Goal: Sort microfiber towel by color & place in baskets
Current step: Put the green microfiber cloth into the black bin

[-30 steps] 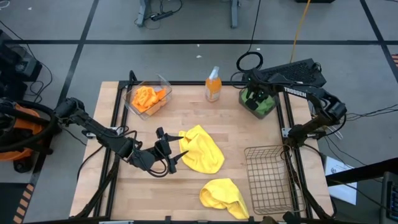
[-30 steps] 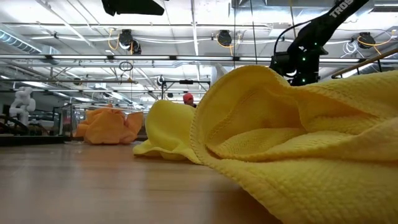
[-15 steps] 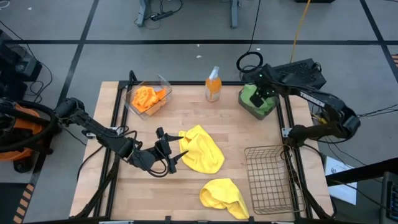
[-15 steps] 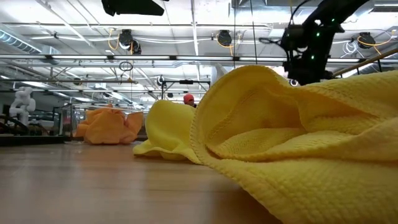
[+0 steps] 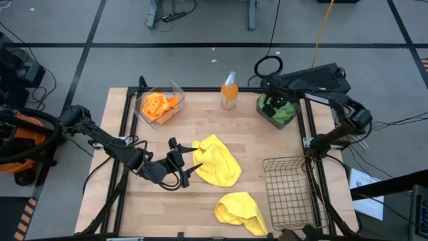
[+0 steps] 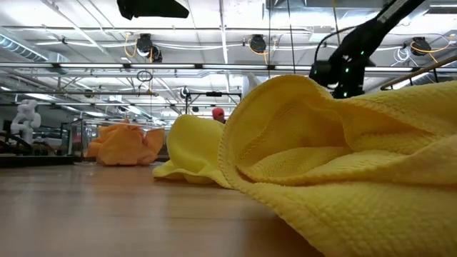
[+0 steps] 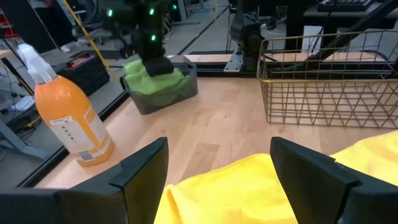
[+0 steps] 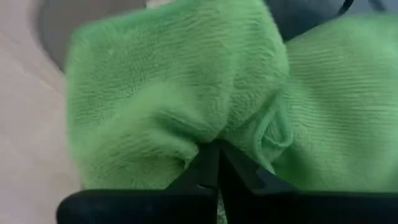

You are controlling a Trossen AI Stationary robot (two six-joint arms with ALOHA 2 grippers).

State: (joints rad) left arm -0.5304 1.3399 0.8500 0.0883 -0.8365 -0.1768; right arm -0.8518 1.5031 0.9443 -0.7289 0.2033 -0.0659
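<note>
My left gripper [image 5: 189, 163] is open and high over the table, its fingers well above the left edge of a yellow towel [image 5: 217, 161] that lies spread on the wood; the left wrist view shows the towel [image 7: 249, 186] between them. A second yellow towel [image 5: 239, 209] lies near the front edge. My right gripper [image 5: 274, 104] is shut, down in the dark basket [image 7: 186, 90] on the green towels [image 8: 155, 93]. Orange towels [image 5: 159, 104] fill the clear basket [image 5: 175, 88]. My right gripper presses its shut fingertips [image 8: 214, 163] from above into the top of the green towels, where the cloth puckers into a fold [image 8: 273, 134] around them. The towels sit bunched inside the dark basket. Whether any cloth is caught between the fingers, I cannot tell.
An orange spray bottle [image 5: 229, 92] stands at the far edge between the clear and dark baskets. The brown wire basket [image 5: 289, 194] sits at the right front, next to the second yellow towel. Bare wood lies between the baskets and the towels.
My right gripper rose a little out of the dark basket toward the far right, then came back down onto the green towels. The green towels stayed in the basket. The left arm and both yellow towels kept still.
</note>
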